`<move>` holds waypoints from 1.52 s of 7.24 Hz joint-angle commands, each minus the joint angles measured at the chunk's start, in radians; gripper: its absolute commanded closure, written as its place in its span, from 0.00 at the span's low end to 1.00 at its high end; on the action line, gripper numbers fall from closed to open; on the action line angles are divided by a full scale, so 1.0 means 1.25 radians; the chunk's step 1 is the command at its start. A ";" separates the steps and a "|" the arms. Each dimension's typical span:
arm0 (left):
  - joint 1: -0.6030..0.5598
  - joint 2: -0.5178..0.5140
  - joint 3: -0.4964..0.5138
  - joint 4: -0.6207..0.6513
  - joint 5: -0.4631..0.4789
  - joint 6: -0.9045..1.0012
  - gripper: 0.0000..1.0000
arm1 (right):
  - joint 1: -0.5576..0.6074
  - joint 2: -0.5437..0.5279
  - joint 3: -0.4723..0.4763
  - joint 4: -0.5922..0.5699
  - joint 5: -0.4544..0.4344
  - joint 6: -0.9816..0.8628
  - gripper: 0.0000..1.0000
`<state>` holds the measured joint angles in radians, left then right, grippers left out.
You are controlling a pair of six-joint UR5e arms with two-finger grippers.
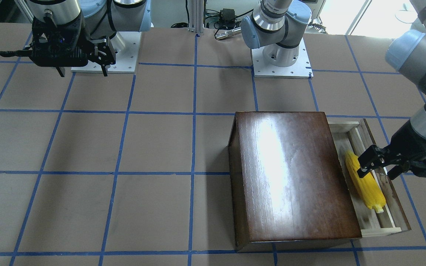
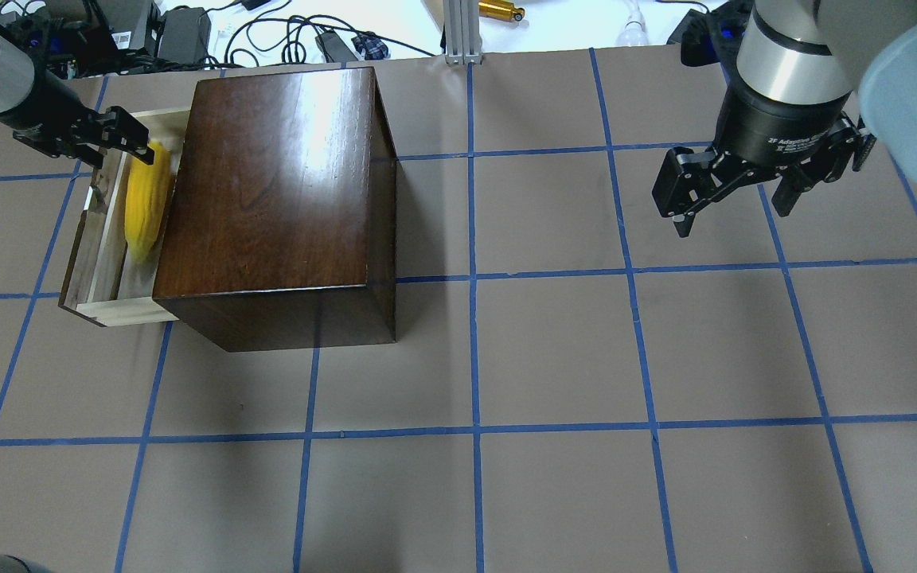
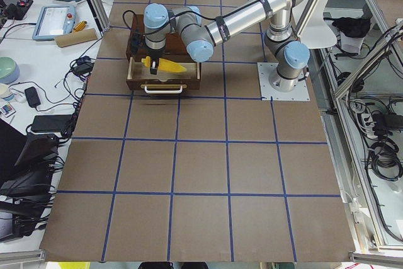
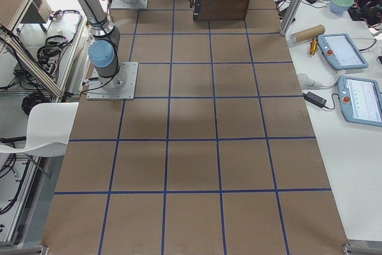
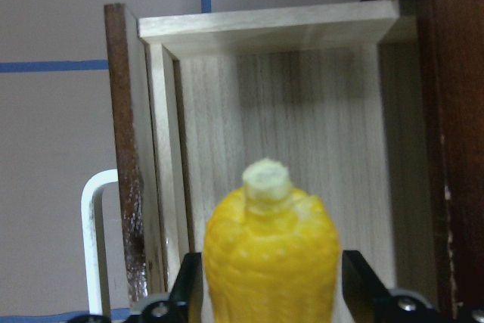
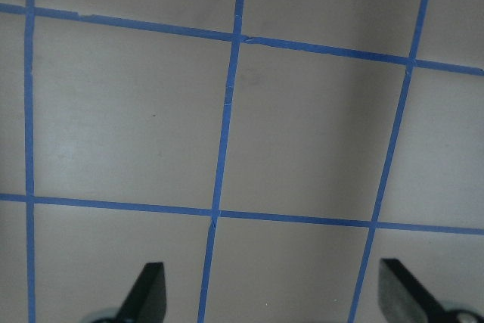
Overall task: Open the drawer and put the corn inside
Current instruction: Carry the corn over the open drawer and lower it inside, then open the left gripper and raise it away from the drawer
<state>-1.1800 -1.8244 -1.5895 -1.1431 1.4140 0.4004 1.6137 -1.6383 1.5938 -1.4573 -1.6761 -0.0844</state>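
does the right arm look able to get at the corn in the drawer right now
Probably not: the box stands between the right claw and the open drawer holding the corn, and the left claw is around the corn.

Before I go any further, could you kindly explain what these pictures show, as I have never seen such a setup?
Two robot arms stand at a table marked with blue tape. Four fixed cameras look from above, from the front and from both ends; one more sits on each wrist. On the table is a dark wooden box with its drawer pulled out. The left gripper is opening around a yellow toy corn in the open drawer. The right gripper hangs open and empty.
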 commanded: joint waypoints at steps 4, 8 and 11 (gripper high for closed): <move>-0.164 0.178 -0.033 -0.129 0.042 -0.175 0.00 | 0.000 0.001 0.000 0.000 0.001 0.000 0.00; -0.271 0.208 -0.012 -0.266 0.111 -0.352 0.00 | 0.000 0.000 0.000 0.000 0.001 0.000 0.00; -0.289 0.187 0.033 -0.320 0.128 -0.351 0.00 | 0.000 0.001 0.000 0.000 0.001 0.000 0.00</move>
<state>-1.5358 -1.5868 -1.5551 -1.5368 1.5723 -0.0396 1.6137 -1.6380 1.5938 -1.4573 -1.6751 -0.0843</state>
